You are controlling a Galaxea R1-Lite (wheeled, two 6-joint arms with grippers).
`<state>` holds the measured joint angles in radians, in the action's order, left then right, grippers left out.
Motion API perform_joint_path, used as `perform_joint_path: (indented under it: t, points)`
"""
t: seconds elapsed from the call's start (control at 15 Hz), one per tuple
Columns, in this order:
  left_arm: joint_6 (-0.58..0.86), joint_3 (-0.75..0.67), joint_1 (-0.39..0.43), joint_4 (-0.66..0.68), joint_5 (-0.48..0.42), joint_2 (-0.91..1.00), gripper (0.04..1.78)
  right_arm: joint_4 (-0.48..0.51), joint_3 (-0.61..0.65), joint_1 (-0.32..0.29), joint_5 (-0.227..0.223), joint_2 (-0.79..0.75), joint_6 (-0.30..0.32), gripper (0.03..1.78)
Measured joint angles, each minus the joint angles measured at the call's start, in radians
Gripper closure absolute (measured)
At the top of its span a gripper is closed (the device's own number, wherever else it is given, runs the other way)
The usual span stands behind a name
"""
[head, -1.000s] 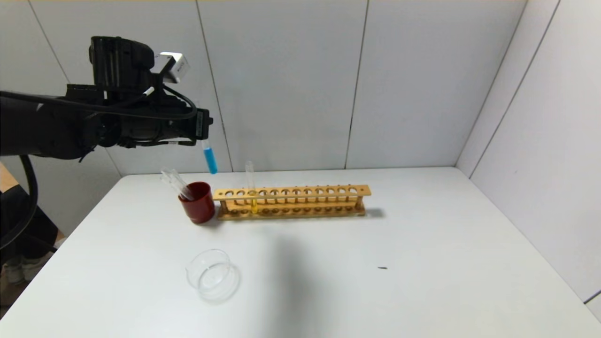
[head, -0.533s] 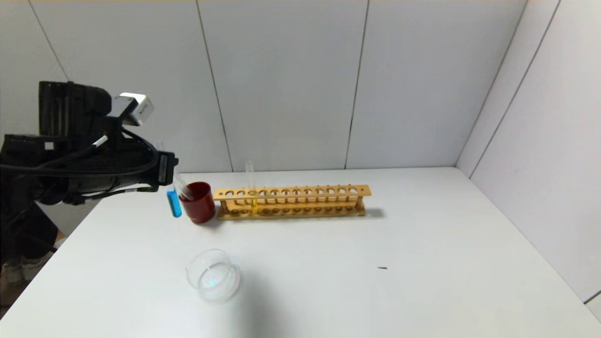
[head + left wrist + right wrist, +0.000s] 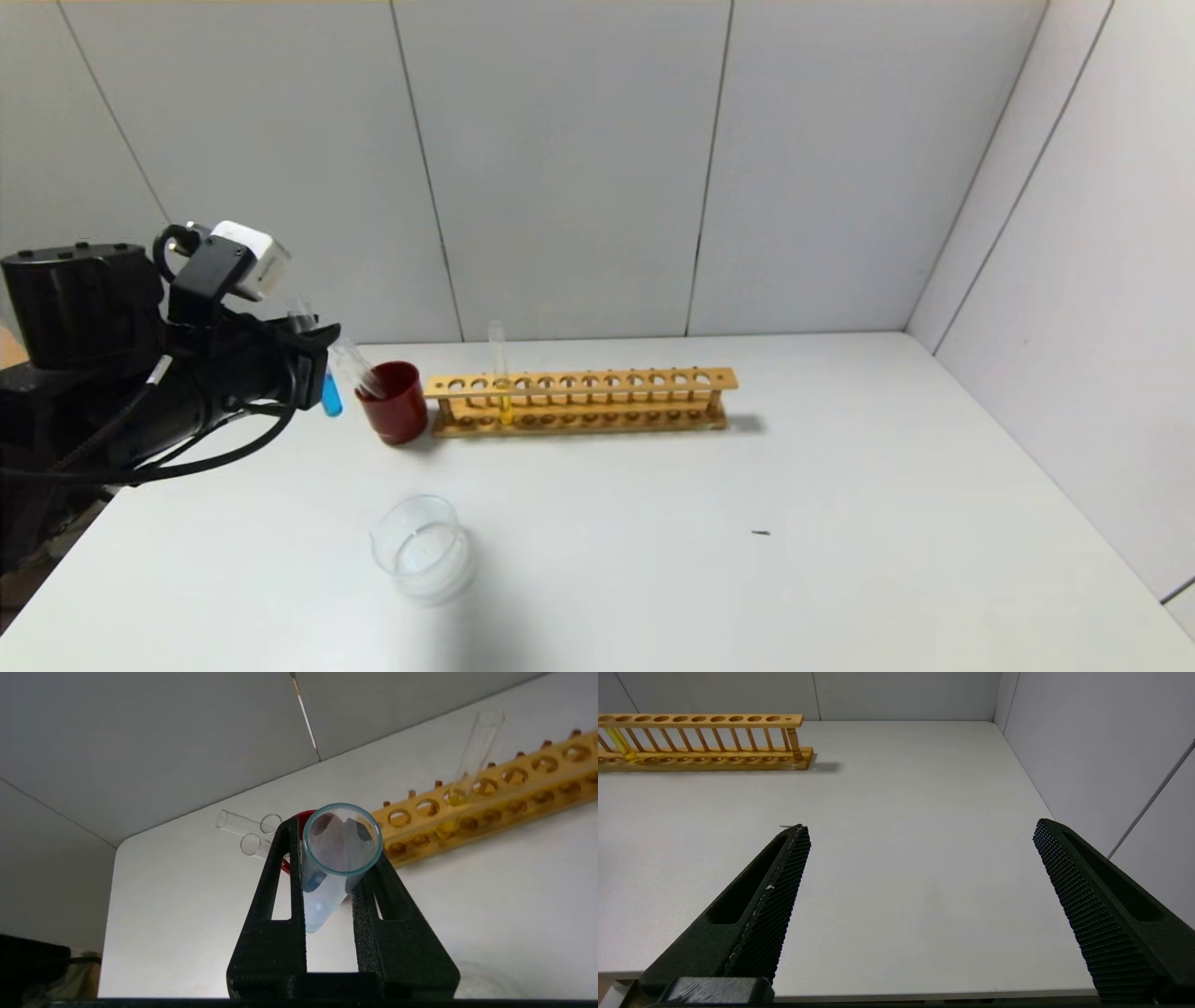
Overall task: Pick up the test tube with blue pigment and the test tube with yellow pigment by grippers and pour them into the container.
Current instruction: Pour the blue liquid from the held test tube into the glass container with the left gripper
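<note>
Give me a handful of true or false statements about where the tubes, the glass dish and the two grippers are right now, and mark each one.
1. The left gripper is shut on the test tube with blue pigment. True.
2. The test tube with yellow pigment lies in the container. False: it stands in the wooden rack.
3. The right gripper is open and holds nothing. True.
4. The container already holds blue liquid. False: it looks clear.
5. The red cup stands at the rack's left end with clear tubes leaning in it. True.
</note>
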<state>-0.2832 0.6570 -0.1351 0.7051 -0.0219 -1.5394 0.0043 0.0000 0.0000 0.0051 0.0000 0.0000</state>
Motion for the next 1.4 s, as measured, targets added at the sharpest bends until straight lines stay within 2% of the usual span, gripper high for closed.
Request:
perform_joint_path:
  t: [0.27, 0.8, 1.07, 1.27, 1.4]
  points:
    - [-0.175, -0.035, 0.020, 0.004, -0.081, 0.012, 1.49, 0.000, 0.000, 0.000, 0.000, 0.000, 0.000, 0.06]
    - [-0.563, -0.134, 0.021, 0.046, -0.080, -0.006, 1.49, 0.000, 0.000, 0.000, 0.000, 0.000, 0.000, 0.06]
    - [-0.684, -0.172, 0.020, 0.182, -0.077, -0.018, 1.49, 0.000, 0.000, 0.000, 0.000, 0.000, 0.000, 0.06]
    - [-0.674, -0.167, 0.010, 0.204, -0.101, -0.038, 1.49, 0.000, 0.000, 0.000, 0.000, 0.000, 0.000, 0.06]
    - [-0.649, -0.189, -0.009, 0.214, -0.170, -0.045, 1.49, 0.000, 0.000, 0.000, 0.000, 0.000, 0.000, 0.06]
